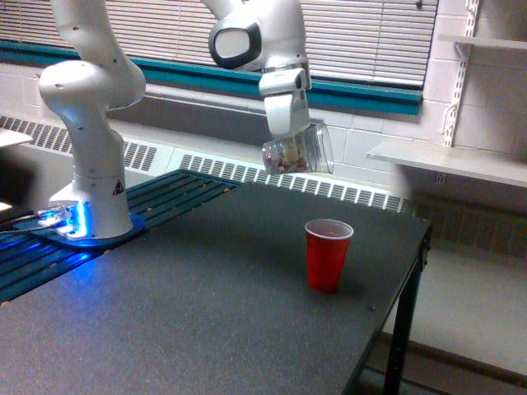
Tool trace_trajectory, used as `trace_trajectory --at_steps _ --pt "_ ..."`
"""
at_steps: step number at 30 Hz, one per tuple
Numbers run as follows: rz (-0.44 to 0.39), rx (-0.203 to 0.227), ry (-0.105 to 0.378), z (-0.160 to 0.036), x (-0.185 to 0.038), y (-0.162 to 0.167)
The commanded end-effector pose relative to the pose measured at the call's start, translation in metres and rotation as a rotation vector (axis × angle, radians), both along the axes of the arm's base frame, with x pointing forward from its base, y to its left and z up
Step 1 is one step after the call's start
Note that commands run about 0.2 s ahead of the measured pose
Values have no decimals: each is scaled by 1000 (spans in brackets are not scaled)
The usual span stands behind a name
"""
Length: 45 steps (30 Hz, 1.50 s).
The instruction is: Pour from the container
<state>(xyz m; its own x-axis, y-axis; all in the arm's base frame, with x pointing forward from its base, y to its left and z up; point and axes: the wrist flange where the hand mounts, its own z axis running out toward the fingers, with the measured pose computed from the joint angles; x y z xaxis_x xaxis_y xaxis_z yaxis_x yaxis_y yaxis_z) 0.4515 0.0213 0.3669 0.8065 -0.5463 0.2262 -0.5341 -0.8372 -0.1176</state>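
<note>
Up in the air over the far part of the dark tabletop [206,304], the gripper [288,136] is clamped on the clear plastic cup [298,153], which hangs tilted, its base toward the exterior view's left and its mouth toward the right. Small pinkish and tan pieces [284,156] sit bunched low near the base; what they are is too small and blurred to tell. The gripper's fingers are hard to make out, since they merge with the white hand above and the cup's clear wall in front, so only the hold itself is plain. Well below and to the exterior view's right of it, a red plastic cup [328,255] stands upright on the tabletop near the right edge, its white inside showing at the rim; whether anything lies in it cannot be seen from this angle. The white arm [86,107] rises from a base lit blue at the exterior view's left, and its upper links are cut off by the top of the frame. Behind are window blinds [362,33] and a wall shelf [445,160] at the right.
</note>
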Motion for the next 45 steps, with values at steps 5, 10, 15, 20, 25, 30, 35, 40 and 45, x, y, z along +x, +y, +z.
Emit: trace_trajectory --at_steps 5,10,15,20,25,30,35,40,45 --pt "-30 2 44 -20 3 -3" --pt "-36 -6 80 -26 2 -4" --pt "-57 -26 114 -30 4 -3" --pt "-70 -49 135 -35 10 -4" --pt "-81 -50 148 -40 16 -1" --pt "-80 -61 172 -42 21 3" --pt "-73 -71 194 -42 24 5" --pt "-57 -104 229 -38 25 2" --pt "-71 -111 240 -35 28 5"
